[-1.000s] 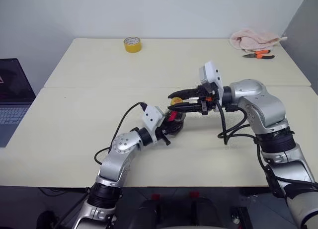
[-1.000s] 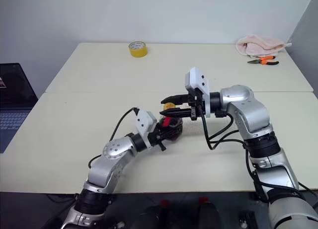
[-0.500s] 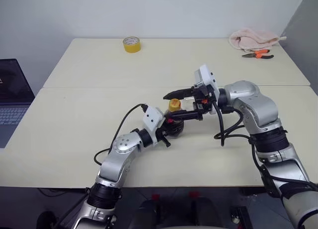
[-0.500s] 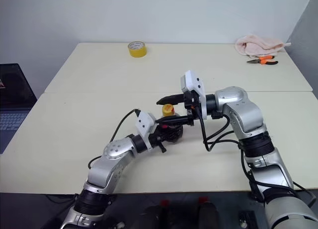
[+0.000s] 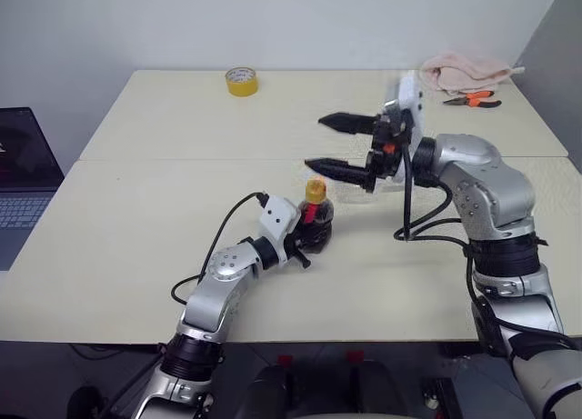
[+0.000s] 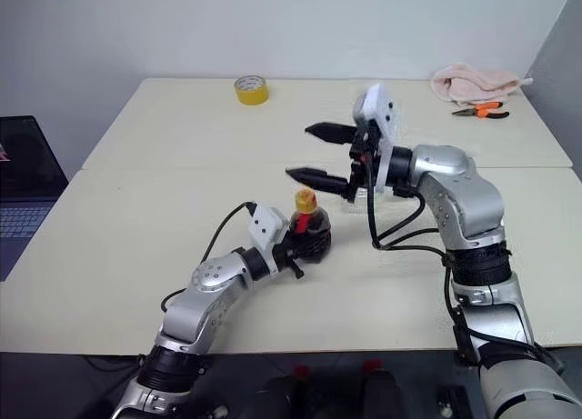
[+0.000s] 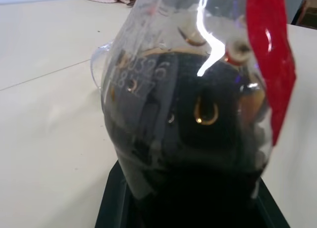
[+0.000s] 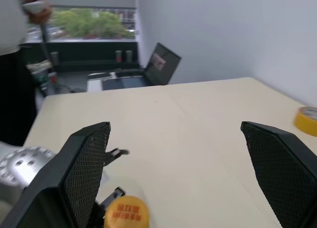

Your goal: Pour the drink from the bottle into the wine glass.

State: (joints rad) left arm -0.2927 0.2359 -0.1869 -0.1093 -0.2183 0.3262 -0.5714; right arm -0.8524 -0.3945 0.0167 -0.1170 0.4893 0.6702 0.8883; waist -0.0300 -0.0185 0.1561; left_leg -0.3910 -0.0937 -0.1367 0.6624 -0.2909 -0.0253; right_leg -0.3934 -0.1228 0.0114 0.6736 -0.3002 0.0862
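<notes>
While the left claw (image 5: 307,238) grips the bottle (image 5: 316,221) upright, right claw (image 5: 338,146) wide open, empty, above it.

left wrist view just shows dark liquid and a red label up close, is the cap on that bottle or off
observer: On. The yellow cap sits on the bottle, which stands upright on the table, gripped low by the left gripper.
operator: where's the right gripper
observer: The right gripper hangs above the cap, wide open, touching nothing.
operator: what else is on the table
observer: Far back, a yellow tape roll lies near the far edge, and orange-handled pliers lie beside a pink cloth in the far right corner.
</notes>
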